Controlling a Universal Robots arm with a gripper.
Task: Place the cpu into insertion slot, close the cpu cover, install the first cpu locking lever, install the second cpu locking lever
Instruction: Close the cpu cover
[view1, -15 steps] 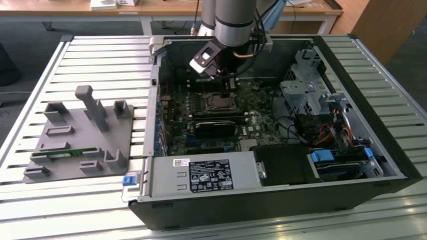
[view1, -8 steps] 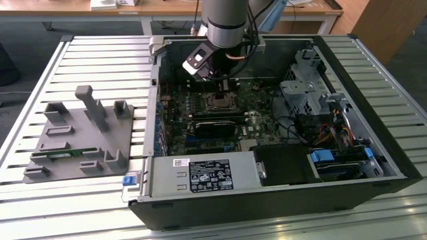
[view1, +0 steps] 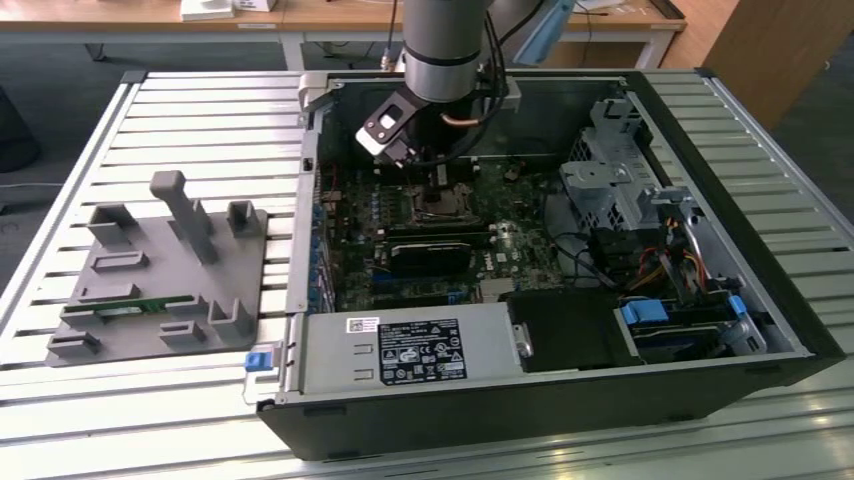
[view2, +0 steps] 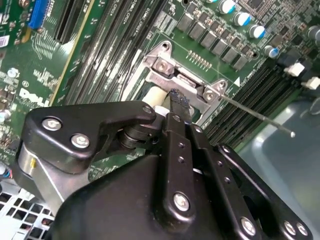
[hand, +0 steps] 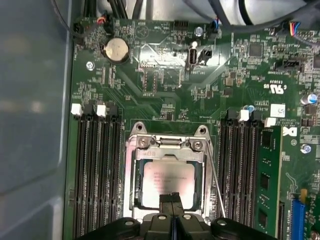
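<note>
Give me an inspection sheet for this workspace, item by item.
Surface: slatted silver metal table bearing an open black computer case.
Job's things: silver-grey square cpu sits in the silver-rimmed square insertion slot; thin silver frame cpu cover lies over it; thin wire locking lever looks unlatched.
Clutter: grey plastic fixture plate holding a green memory stick.
Grippers: black gripper shut, tips over the cpu.
Cables: orange and blue cables inside the case.
Surroundings: wooden desks behind.

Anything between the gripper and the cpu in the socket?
Nothing visible. The gripper hangs directly over the silver-grey square cpu, seated inside the silver metal frame cover; the thin wire lever stands off to one side.
</note>
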